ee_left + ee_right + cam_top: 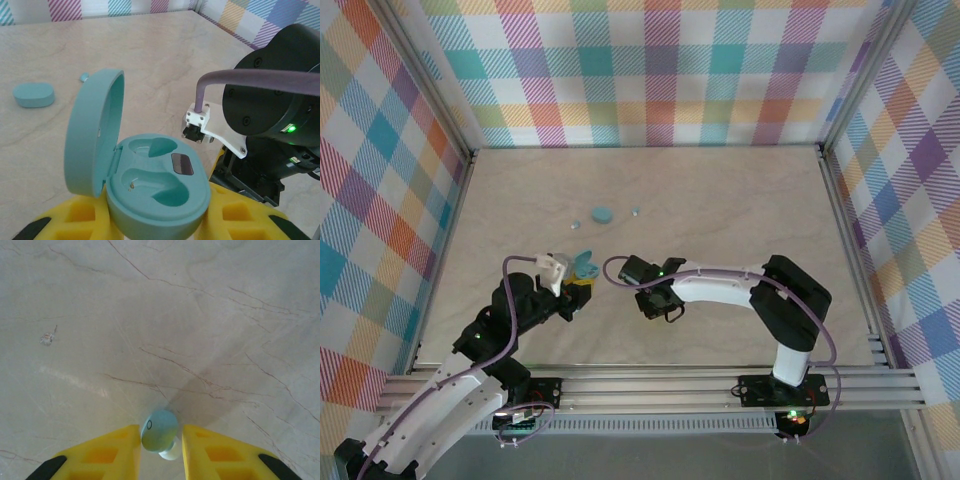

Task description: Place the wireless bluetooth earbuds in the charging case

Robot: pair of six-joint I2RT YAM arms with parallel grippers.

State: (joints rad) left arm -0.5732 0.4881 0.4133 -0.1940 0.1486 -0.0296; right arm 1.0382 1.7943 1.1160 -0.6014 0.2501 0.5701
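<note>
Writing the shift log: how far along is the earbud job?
Done: the left hand holds a charging case with its lid open; both sockets look empty. In hand: the right hand is open around one earbud, not yet at the case. Left: seating it, plus one of the two loose earbuds near the closed case.

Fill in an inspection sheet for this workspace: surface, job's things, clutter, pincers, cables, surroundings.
Surface: pale marbled table, faintly veined.
Job's things: open charging case, both wells empty; earbud between the right pincer's fingers; two loose earbuds on the table.
Clutter: closed case, lying near the loose earbuds.
Pincers: left pincer shut on the open charging case; right pincer part open around an earbud.
Cables: purple cables run along both arms.
Surroundings: checked walls, metal frame.
</note>
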